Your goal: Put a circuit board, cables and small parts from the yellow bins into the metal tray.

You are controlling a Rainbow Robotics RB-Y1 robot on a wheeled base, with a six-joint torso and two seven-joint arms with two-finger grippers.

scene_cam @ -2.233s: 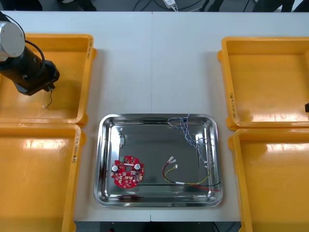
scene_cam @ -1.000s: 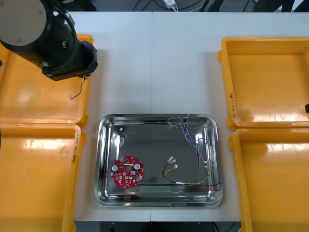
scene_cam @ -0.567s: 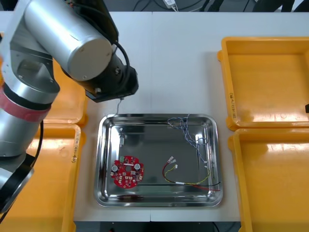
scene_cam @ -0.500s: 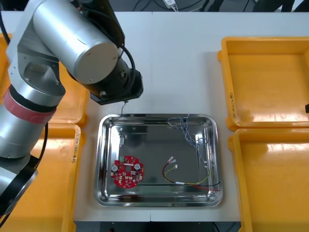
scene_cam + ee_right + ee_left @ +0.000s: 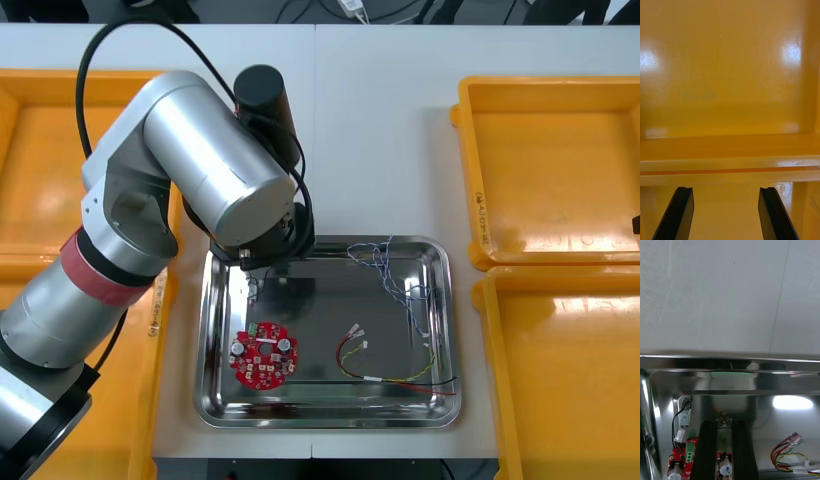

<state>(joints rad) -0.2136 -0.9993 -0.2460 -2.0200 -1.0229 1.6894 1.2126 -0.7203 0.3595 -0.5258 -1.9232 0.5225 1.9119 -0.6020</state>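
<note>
Since the small metal part (image 5: 723, 415) is light, rigid and smooth, it is judged liable to slip or twist if pinched at one end; a hold across its body is advised. It is clamped between the fingers of the left gripper (image 5: 724, 425), with its tip protruding, just above the metal tray (image 5: 320, 300), near the far left corner and beyond the circuit board (image 5: 263, 358). The left arm (image 5: 210, 170) is reached over the tray, with the wrist directed downward. The right gripper (image 5: 725, 191) is held over a yellow bin (image 5: 730, 75) with its fingers apart.
</note>
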